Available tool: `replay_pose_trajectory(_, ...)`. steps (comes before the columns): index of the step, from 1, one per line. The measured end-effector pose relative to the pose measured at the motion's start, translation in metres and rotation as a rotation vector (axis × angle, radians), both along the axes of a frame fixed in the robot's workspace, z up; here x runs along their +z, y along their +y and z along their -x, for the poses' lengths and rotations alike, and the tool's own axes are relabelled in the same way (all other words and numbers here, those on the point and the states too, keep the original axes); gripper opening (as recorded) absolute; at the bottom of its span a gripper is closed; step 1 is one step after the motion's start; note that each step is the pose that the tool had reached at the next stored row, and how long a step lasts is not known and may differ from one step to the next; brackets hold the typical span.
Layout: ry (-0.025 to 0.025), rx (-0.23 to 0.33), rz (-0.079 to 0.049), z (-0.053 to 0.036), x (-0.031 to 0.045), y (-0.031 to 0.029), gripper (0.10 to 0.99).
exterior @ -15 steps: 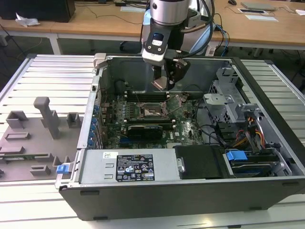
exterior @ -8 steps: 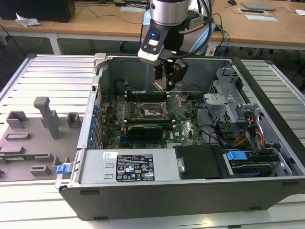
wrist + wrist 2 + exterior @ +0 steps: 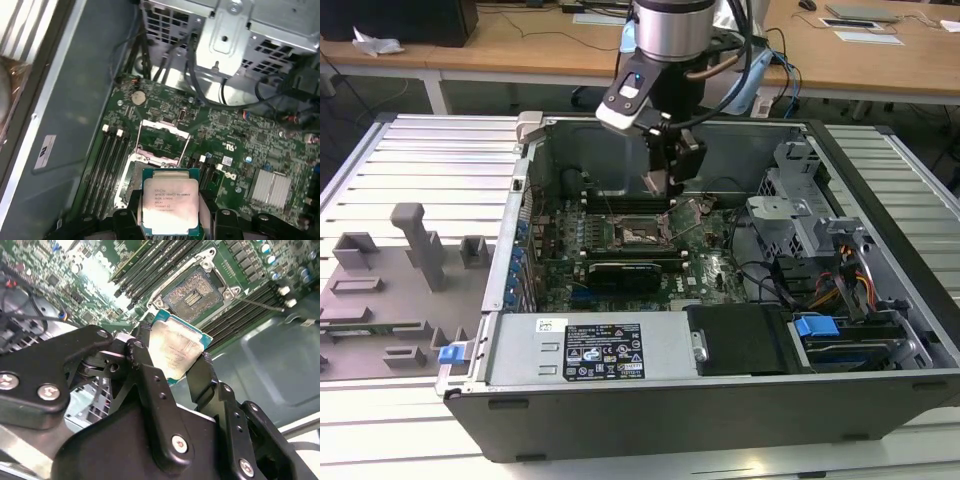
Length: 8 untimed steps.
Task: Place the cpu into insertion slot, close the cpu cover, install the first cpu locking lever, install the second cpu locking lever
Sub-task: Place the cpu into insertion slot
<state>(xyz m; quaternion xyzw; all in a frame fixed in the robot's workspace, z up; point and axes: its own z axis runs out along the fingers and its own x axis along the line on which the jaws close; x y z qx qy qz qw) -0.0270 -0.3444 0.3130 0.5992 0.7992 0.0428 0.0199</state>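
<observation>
An open computer case (image 3: pixel 620 400) is lying on its side on a slatted table (image 3: pixel 420 160), with the green motherboard (image 3: pixel 710 270) facing up inside it. The arm is reaching down into the case, and its gripper (image 3: pixel 672 178) is hanging above the board, clear of it. In both wrist views the black fingers (image 3: pixel 150 370) are pressing on two opposite edges of the cpu (image 3: pixel 170 202), so the gripper is clamped on the chip with its dull silver top facing the cameras. The chip looks roughly level with the board rather than tipped on edge. The insertion slot (image 3: pixel 194 295) is lying bare below the chip and a little ahead of it, apart from it. In the first wrist view the chip's far edge is overlapping the near part of the recess. The cpu cover (image 3: pixel 167 128) is standing swung open on the far side of the socket, leaving the pin field uncovered. A thin metal rod (image 3: pixel 260 303), probably one locking lever, is sticking out sideways from the socket's corner.
</observation>
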Motion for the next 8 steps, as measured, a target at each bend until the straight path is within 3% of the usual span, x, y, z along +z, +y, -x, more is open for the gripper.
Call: replay_pose_trajectory(8, 0.0000, -0.188, 0.000, 0.0000, -0.0067, 0.0000, 0.541)
